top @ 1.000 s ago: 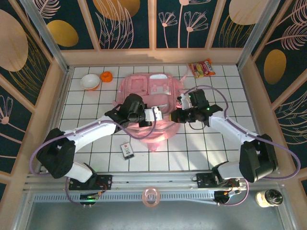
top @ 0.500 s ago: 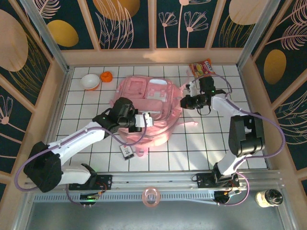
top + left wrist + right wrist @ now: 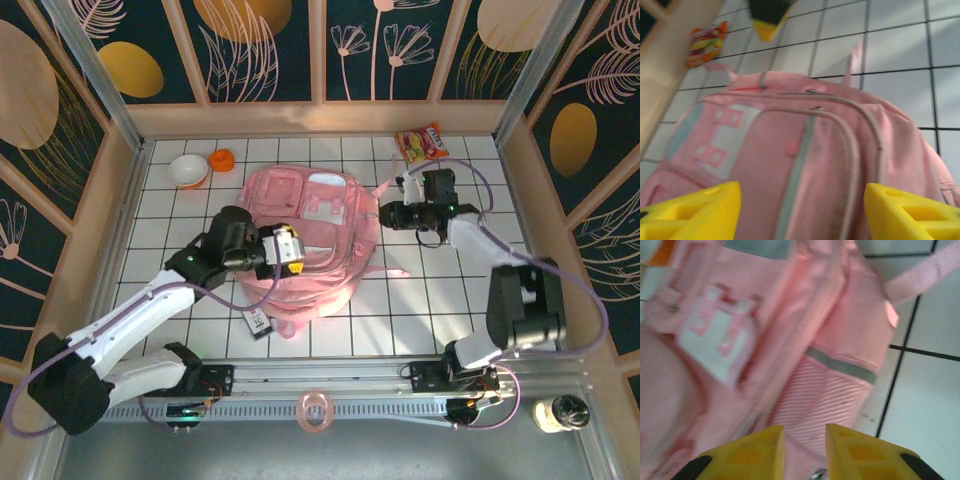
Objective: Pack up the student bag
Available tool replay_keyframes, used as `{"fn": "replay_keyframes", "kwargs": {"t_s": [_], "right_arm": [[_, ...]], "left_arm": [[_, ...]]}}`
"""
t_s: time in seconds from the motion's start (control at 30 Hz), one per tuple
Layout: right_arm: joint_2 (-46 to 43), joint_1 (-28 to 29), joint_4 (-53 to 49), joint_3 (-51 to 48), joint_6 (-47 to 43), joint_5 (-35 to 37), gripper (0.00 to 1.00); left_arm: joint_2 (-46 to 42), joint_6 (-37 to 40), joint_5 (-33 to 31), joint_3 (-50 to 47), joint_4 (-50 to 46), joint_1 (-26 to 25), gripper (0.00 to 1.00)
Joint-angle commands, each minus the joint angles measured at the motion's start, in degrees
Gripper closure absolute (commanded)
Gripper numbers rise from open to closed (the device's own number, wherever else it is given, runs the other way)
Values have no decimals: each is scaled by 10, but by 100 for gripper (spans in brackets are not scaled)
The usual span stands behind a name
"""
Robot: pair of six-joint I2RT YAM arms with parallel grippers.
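Both arms have just let go. A second ago they were clamped on the student bag (image 3: pixel 320 205). Now the left gripper (image 3: pixel 800 200) hangs over it with its fingers (image 3: pixel 695 210) spread wide. The right gripper (image 3: pixel 804 437) has backed off to the bag's right flank, its fingers a narrow gap apart, with nothing pinched that I can see. The bag lies flat mid-worktop, pale pink, front pockets up, zips apparently closed. I judge the repositioning done and opening it next. A snack packet (image 3: pixel 422 142) waits in the far right corner.

Robot lab cell, tiled table (image 3: pixel 450 310), floral wall panels (image 3: pixel 270 50), alu rail (image 3: pixel 330 375)
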Motion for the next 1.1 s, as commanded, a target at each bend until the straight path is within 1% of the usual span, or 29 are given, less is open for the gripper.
{"fn": "replay_keyframes", "kwargs": {"t_s": [0.0, 0.1, 0.2, 0.37, 0.5, 0.6, 0.7, 0.77, 0.83, 0.9, 0.97, 1.07], "right_arm": [[-90, 13, 131, -58, 27, -5, 62], [-132, 15, 166, -95, 36, -15, 58], [-153, 15, 167, -110, 32, -23, 55], [-167, 15, 156, -111, 30, -33, 52], [-179, 13, 156, -112, 32, -13, 51], [-191, 6, 159, -114, 42, -5, 50], [-207, -1, 166, -122, 41, 0, 49], [-215, -4, 161, -124, 38, -1, 49], [-222, -8, 150, -125, 35, -4, 49], [-232, -11, 141, -130, 32, -8, 49], [-244, -13, 137, -135, 30, -9, 48], [-261, -16, 134, -141, 23, -8, 48]], "left_arm": [[-16, -9, -27, -10, -10, 36, 31], [6, 46, -70, -1, -64, 39, 26], [25, 94, -85, -1, -87, 39, 22], [50, 139, -72, 6, -96, 38, 20], [76, 149, -67, 11, -88, 34, 19], [86, 132, -35, 34, -87, 18, 18], [98, 84, 2, 60, -68, -27, 17], [113, 59, -5, 69, -56, -62, 17], [128, 37, -30, 65, -34, -86, 17], [146, 29, -63, 56, -18, -100, 13], [161, 25, -74, 54, -16, -108, 6], [178, 37, -83, 42, -23, -116, 5]]}}
